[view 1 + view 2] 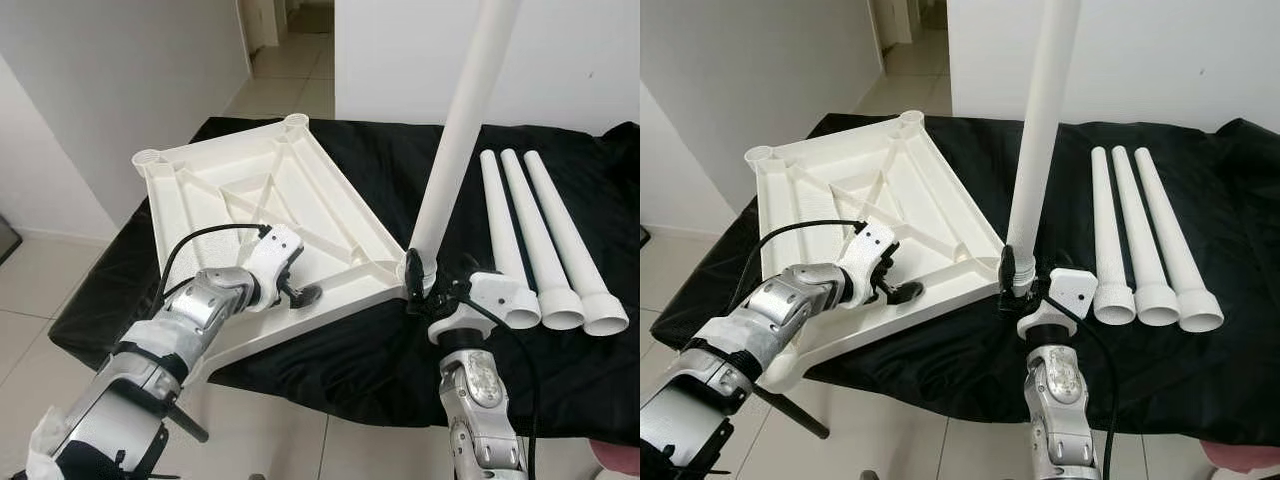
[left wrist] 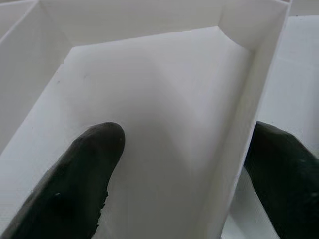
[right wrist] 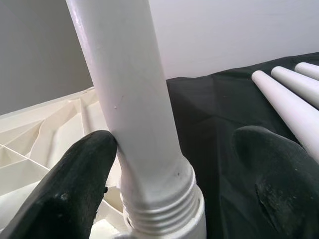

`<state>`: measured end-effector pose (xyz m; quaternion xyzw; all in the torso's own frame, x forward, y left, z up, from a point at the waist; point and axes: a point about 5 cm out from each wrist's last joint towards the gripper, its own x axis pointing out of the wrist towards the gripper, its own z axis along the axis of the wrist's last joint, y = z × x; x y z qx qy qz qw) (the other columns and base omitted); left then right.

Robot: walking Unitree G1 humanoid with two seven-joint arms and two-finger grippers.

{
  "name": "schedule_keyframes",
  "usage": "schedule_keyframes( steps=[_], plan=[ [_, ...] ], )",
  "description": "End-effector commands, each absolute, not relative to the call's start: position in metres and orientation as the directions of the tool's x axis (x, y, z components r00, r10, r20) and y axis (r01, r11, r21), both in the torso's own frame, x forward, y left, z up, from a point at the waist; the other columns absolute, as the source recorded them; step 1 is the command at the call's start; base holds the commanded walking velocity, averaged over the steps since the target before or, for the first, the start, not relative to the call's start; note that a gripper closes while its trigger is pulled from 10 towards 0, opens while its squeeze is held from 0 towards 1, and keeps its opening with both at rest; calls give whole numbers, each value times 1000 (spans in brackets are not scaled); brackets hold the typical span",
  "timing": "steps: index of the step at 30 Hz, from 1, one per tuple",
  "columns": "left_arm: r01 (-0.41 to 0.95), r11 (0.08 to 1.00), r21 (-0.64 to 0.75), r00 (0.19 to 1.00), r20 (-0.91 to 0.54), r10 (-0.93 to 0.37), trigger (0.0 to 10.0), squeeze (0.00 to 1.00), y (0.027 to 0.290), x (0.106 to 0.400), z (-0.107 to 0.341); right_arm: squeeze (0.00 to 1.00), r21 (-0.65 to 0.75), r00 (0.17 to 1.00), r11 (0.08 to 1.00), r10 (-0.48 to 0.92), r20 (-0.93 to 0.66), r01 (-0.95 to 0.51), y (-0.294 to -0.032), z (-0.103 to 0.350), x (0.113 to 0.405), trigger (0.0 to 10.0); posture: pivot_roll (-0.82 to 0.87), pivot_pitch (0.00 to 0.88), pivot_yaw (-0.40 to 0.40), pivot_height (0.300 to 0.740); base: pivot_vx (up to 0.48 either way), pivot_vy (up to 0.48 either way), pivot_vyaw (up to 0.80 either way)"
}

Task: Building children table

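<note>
A white tabletop (image 1: pixel 250 190) lies upside down on the black-covered table (image 1: pixel 360 365), ribs facing up. One white leg (image 1: pixel 455 130) stands upright in the socket at its near right corner. My right gripper (image 1: pixel 425 285) is open around the base of that leg (image 3: pixel 134 99); one finger (image 3: pixel 75 189) touches it, the other (image 3: pixel 279 184) stands apart. My left gripper (image 1: pixel 300 293) is open astride an inner rib of the tabletop, with one finger (image 2: pixel 75 184) on each side.
Three loose white legs (image 1: pixel 545 240) lie side by side on the cloth to the right, wide ends toward me. Empty corner sockets (image 1: pixel 296 122) sit at the tabletop's far side. A white wall stands behind the table, with tiled floor (image 1: pixel 40 270) to the left.
</note>
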<state>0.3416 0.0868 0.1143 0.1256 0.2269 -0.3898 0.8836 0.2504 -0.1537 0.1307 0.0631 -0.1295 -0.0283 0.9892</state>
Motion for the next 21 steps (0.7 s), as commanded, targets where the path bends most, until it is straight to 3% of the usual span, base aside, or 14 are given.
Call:
schedule_keyframes(
  steps=[1, 2, 3, 4, 11, 12, 13, 21],
  plan=[
    [673, 735, 88, 654, -536, -534, 4314, 0, 100, 346, 108, 0, 136, 962, 990, -77, 261, 42, -153, 131, 249, 10000, -90, 0, 105, 740, 0, 0, 0],
    [671, 736, 90, 654, -539, -530, 784, 0, 99, 346, 108, 0, 134, 963, 990, -79, 259, 45, -154, 131, 248, 10000, -94, 0, 104, 740, 0, 0, 0],
    [671, 736, 90, 654, -539, -530, 784, 0, 99, 346, 108, 0, 134, 963, 990, -79, 259, 45, -154, 131, 248, 10000, -94, 0, 104, 740, 0, 0, 0],
    [673, 734, 94, 654, -539, -531, 0, 0, 98, 346, 107, 0, 130, 963, 990, -80, 257, 47, -154, 131, 248, 10000, -99, 0, 104, 740, 0, 0, 0],
    [673, 730, 118, 666, -525, -529, 0, 0, 93, 350, 109, 0, 121, 963, 991, -85, 255, 55, -155, 132, 250, 10000, -110, 0, 103, 740, 0, 0, 0],
    [672, 730, 122, 669, -523, -528, 549, 0, 92, 351, 109, 0, 121, 963, 991, -85, 256, 56, -156, 132, 250, 10000, -110, 0, 103, 740, 0, 0, 0],
    [670, 730, 131, 676, -515, -528, 0, 0, 90, 352, 111, 0, 118, 963, 991, -88, 256, 60, -157, 131, 251, 10000, -109, 0, 101, 740, 0, 0, 0],
    [675, 724, 144, 689, -476, -547, 0, 0, 77, 356, 120, 0, 100, 961, 992, -105, 257, 82, -161, 133, 256, 10000, -106, 0, 102, 740, 0, 0, 0]
  ],
)
